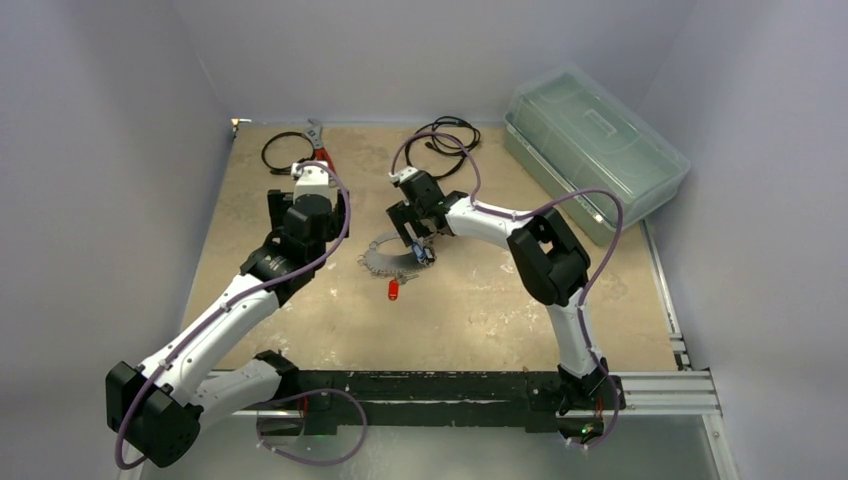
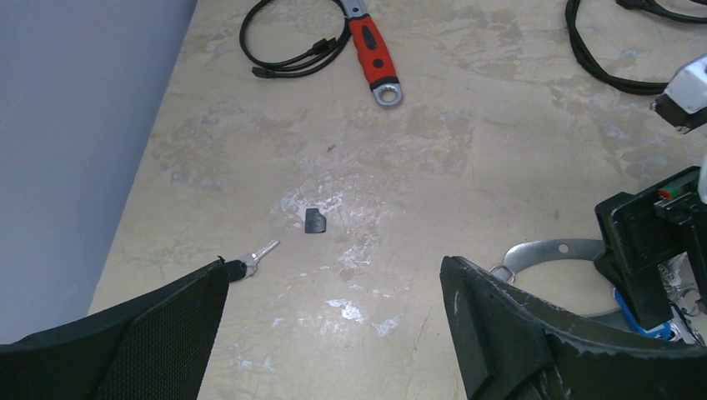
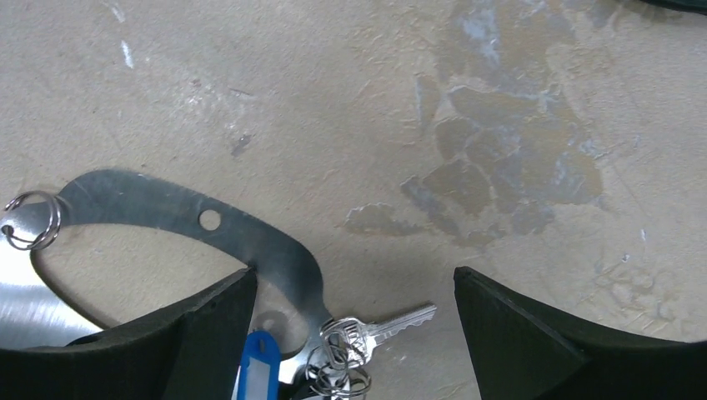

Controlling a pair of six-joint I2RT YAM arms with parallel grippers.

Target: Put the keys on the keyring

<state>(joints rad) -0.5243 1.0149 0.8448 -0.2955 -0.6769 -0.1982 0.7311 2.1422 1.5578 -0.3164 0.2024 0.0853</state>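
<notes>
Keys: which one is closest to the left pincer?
The silver key with the dark head, lying alone right beside the left pincer. The blue key sits by the right pincer, the red key lies away from both.

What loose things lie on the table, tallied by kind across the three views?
wrench: 1
black cables: 2
clear lidded box: 1
keyring: 1
keys: 3, one red-tagged, one blue-tagged, one dark-headed
small dark piece: 1
Total: 9
</notes>
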